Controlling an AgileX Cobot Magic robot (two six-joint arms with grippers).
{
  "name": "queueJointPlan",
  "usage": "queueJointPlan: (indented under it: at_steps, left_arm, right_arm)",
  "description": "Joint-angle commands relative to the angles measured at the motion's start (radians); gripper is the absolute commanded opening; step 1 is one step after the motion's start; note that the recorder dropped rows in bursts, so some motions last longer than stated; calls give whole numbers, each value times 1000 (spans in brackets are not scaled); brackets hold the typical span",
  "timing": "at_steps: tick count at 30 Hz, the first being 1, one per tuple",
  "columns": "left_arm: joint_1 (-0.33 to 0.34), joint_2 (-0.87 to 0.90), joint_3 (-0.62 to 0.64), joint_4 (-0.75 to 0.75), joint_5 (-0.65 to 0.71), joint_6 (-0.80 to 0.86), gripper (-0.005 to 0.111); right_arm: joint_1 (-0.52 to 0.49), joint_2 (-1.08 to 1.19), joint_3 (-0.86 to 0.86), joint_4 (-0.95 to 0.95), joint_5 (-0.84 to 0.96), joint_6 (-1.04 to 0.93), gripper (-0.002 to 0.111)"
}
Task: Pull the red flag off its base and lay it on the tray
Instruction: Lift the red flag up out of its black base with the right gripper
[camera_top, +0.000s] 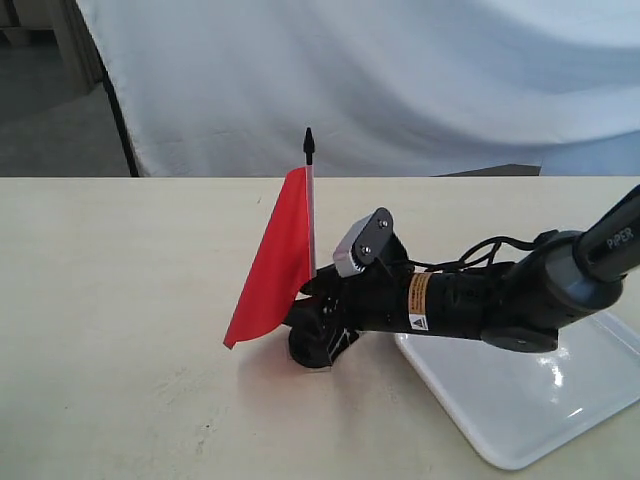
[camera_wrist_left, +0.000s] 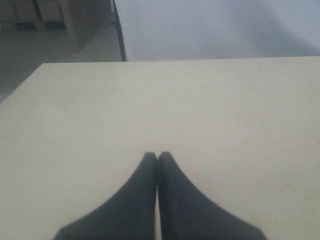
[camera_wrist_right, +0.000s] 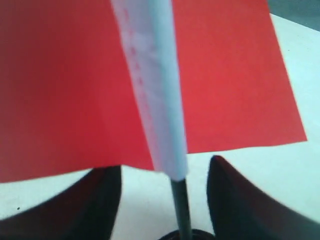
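Note:
The red flag (camera_top: 277, 257) stands upright in the middle of the table, black tip up, its stick in the black base (camera_top: 312, 352), which my right gripper mostly hides. My right gripper (camera_top: 318, 318) is low at the flag's foot. In the right wrist view it (camera_wrist_right: 165, 172) is open, one finger on each side of the black lower stick (camera_wrist_right: 181, 207), neither touching it; the red cloth (camera_wrist_right: 65, 85) and its white strip (camera_wrist_right: 152, 85) fill that view. The white tray (camera_top: 520, 400) lies at the right under my right arm. My left gripper (camera_wrist_left: 157, 156) is shut on nothing over bare table.
A white cloth backdrop (camera_top: 400, 70) hangs behind the table's far edge. The light wooden table (camera_top: 120, 330) stretches left of the flag. The right arm's body (camera_top: 500, 295) hangs over the tray's far corner.

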Motion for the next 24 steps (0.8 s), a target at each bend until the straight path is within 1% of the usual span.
queueJointPlan:
  at_steps: [1, 5, 9, 11, 15, 16, 19, 20, 22, 24]
  left_arm:
    - [-4, -3, 2, 4, -5, -6, 0]
    - [-4, -3, 2, 4, -5, -6, 0]
    - [-4, -3, 2, 4, -5, -6, 0]
    - [-4, -3, 2, 4, -5, -6, 0]
    - [-4, -3, 2, 4, -5, -6, 0]
    - [-4, -3, 2, 4, -5, -6, 0]
    - [-4, -3, 2, 4, -5, -6, 0]
    - [-4, -3, 2, 4, -5, -6, 0]
    - [-4, -3, 2, 4, -5, -6, 0]
    - [-4, -3, 2, 4, -5, -6, 0]
  right_arm:
    - [1, -5, -2, -14, -38, -3, -1]
    - [-3, -63, 7, -19, -36, 33, -1]
    - [-3, -176, 7, -91, 95, 137, -1]
    - [-11, -255, 7, -158, 192, 205, -1]
    - [-36, -417, 7, -384, 440, 363, -1]
    - [-44, -469, 10, -471, 543, 430, -1]
    - [-72, -578, 27, -750, 714, 603, -1]
    - [-86, -609, 34, -750, 749, 626, -1]
    - [-133, -661, 52, -750, 788, 589, -1]
    - [-180, -695, 69, -750, 818, 511, -1]
